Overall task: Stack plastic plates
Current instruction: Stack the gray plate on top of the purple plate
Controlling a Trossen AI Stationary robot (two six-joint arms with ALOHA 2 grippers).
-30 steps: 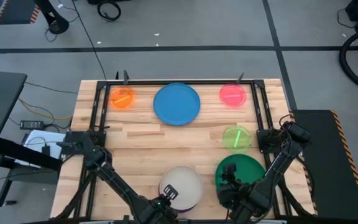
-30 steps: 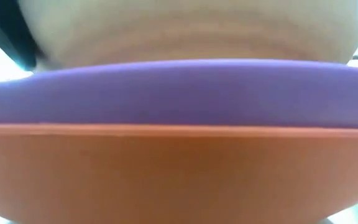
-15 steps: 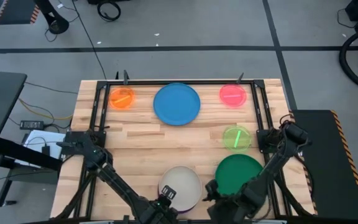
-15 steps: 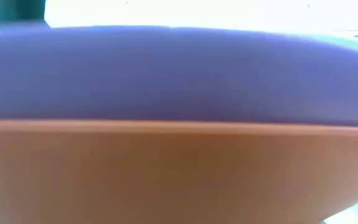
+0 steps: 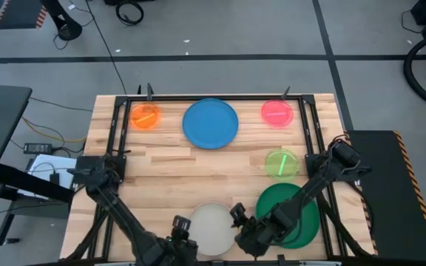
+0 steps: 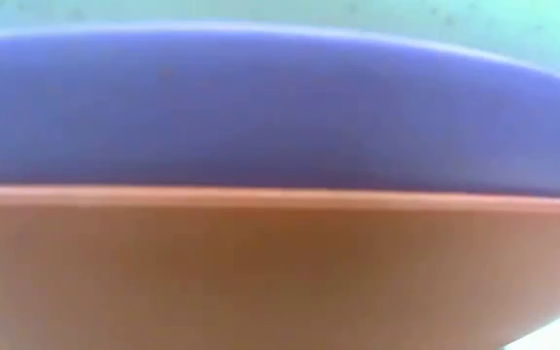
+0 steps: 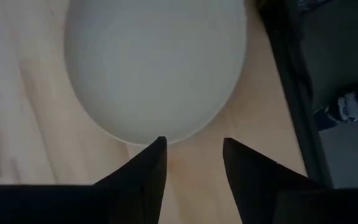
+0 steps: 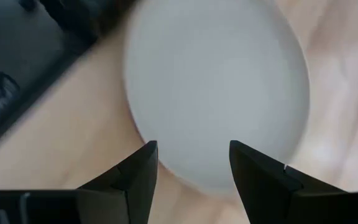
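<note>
- Currently, the cream plate [image 5: 211,229] is found at the near edge of the wooden surface [image 5: 161,170], on top of a stack; in the low view only the purple plate [image 6: 261,117] and the orange-red plate [image 6: 261,272] under it are seen, filling the picture and hiding everything behind them.
- The left pincer [image 5: 177,235] is placed just beside the cream plate's left rim; in the left wrist view its fingers [image 7: 143,174] are seen spread apart, released, with nothing between them and the plate's rim [image 7: 157,62] just ahead of the tips.
- The right pincer [image 5: 241,225] is placed just beside the cream plate's right rim, between it and the dark green plate [image 5: 291,210]; in the right wrist view its fingers [image 8: 135,177] are likewise parted and empty, with the cream plate [image 8: 219,87] ahead of them.
- The right arm is laid across the dark green plate, so part of that plate is covered.
- The blue plate [image 5: 210,123] is set at the far middle of the surface, with the translucent orange plate [image 5: 145,116] to its left and the pink plate [image 5: 276,112] to its right, all apart from one another.
- The lime plate [image 5: 280,163] is set between the pink plate and the dark green plate, near the right side.
- A black frame [image 5: 117,125] is seen running around the working area.
</note>
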